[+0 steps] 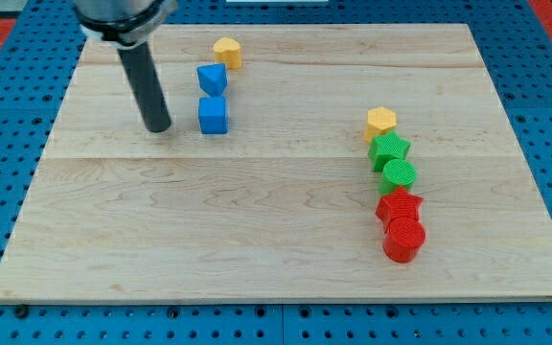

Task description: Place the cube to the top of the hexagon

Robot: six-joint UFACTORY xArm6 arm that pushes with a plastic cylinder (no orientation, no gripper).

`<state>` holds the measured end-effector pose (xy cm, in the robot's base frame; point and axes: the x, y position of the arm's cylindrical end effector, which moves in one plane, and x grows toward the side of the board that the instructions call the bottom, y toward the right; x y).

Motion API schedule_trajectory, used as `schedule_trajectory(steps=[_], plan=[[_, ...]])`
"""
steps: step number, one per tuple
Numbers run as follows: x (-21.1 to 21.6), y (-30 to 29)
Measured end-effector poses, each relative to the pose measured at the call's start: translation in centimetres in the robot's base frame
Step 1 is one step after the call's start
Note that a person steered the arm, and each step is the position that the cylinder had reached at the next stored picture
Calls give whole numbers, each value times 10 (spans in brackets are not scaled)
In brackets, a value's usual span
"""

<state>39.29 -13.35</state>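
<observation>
The wooden surface [257, 220] carries a yellow block [227, 52], blue triangular block [212, 79] and blue cube [213, 116] near the view's top; at right, a yellow hexagon [380, 122], green star [389, 150], green cylinder [399, 175], red star [399, 206], red cylinder [403, 239].

Straight dark rod [145, 81], rounded tip [158, 127]

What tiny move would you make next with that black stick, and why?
Probably slide my tip rightward into the blue cube. My tip sits just at the cube's left, apart from it, and the yellow hexagon lies far to the view's right, so pushing from this side starts the cube toward the spot above the hexagon.
</observation>
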Motion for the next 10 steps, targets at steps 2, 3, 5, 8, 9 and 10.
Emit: schedule_trajectory(steps=[2, 3, 5, 8, 9, 10], plan=[[-35, 183], [-57, 174], [-89, 198], [-79, 269], [-77, 269], [-63, 259]])
